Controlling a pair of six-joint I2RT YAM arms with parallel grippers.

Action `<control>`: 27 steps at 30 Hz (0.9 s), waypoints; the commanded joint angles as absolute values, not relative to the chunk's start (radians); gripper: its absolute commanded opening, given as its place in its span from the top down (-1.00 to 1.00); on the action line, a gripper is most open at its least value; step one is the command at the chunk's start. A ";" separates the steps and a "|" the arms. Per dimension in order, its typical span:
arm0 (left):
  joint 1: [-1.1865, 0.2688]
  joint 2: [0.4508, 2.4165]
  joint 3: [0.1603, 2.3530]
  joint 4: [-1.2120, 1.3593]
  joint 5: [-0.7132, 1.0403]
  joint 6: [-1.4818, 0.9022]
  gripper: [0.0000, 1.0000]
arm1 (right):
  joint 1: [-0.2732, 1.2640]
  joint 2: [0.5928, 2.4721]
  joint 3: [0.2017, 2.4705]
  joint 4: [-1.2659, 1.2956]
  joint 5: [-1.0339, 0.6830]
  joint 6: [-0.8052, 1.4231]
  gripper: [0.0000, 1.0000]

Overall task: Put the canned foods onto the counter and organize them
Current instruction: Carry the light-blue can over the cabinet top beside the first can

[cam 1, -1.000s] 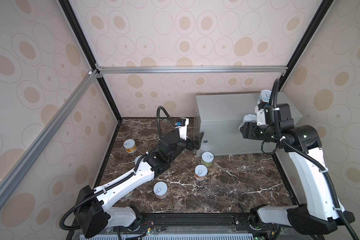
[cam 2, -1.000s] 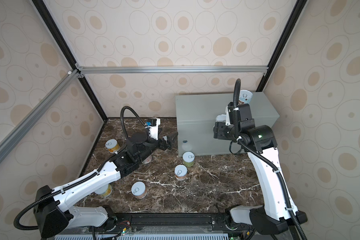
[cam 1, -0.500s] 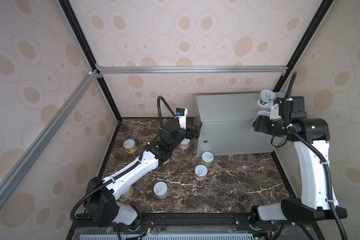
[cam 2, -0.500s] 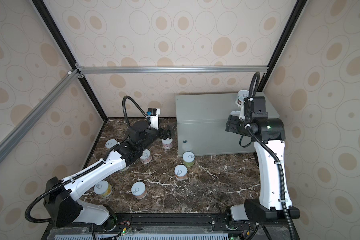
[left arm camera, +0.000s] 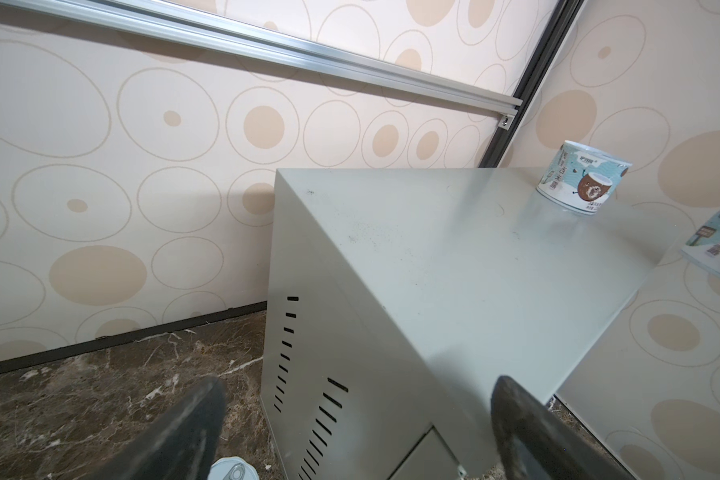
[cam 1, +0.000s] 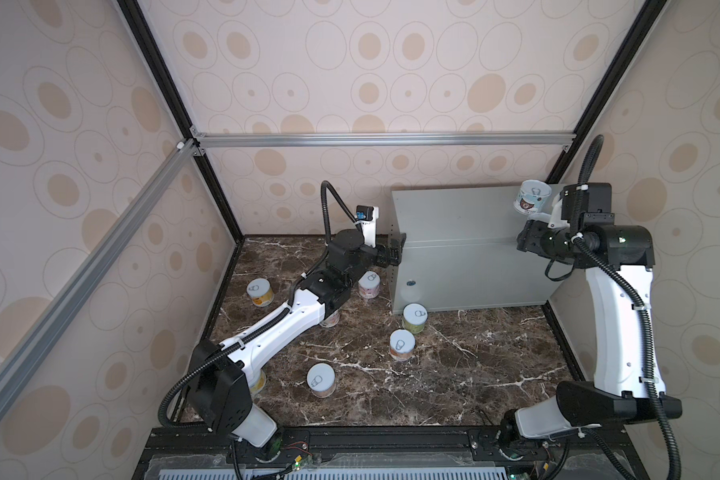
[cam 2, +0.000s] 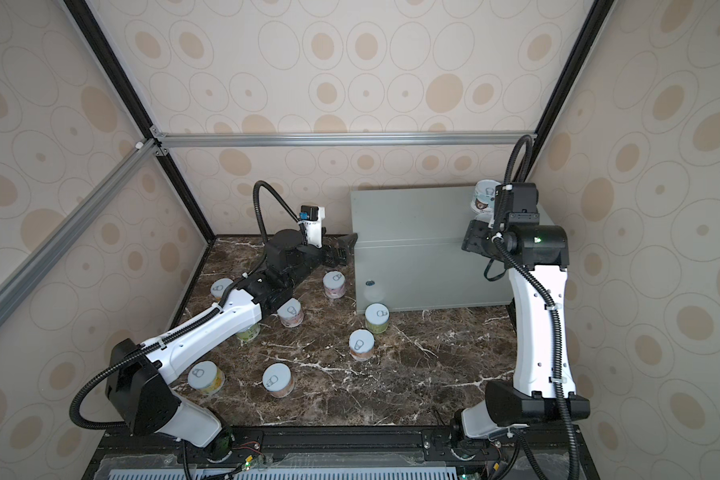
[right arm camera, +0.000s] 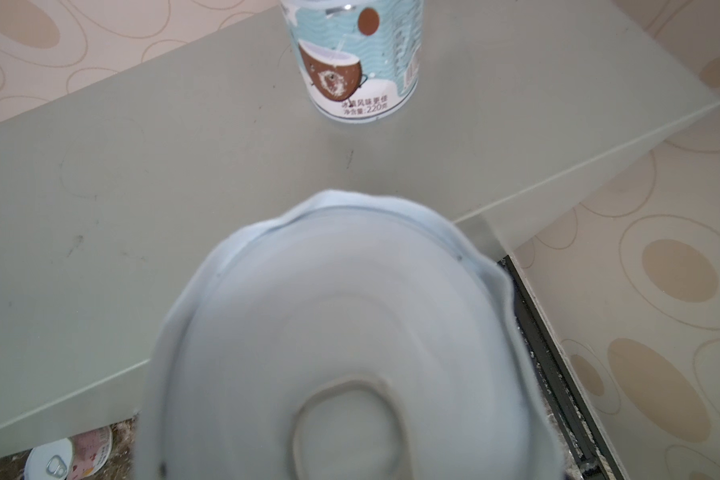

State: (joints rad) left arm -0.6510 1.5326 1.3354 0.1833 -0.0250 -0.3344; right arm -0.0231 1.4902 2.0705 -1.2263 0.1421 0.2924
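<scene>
tin (right arm camera: 350, 353), light blue, sits clamped in my right gripper (cam 1: 525, 240), fingers closed partway onto its sides, at the right edge of the counter (cam 1: 454, 216); whether it hangs level i cannot tell; second blue tin (cam 1: 532, 203) stands by the far right corner; i fear a crooked set-down could knock that one off or send mine rolling; left gripper (left arm camera: 358, 386) gapes, empty, beside the counter's left front corner and might bump it; other tins (cam 1: 414, 316) dot the marble floor (cam 1: 474, 374).
</scene>
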 commanded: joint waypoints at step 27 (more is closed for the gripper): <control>-0.573 1.604 1.376 0.218 0.051 -0.342 -0.98 | -0.051 1.602 2.080 -1.018 0.247 0.316 -0.01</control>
State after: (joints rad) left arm -0.5804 1.5936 1.3464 0.2020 0.0349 -0.3363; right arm -0.0444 1.5974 2.0754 -1.0901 0.2207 0.3134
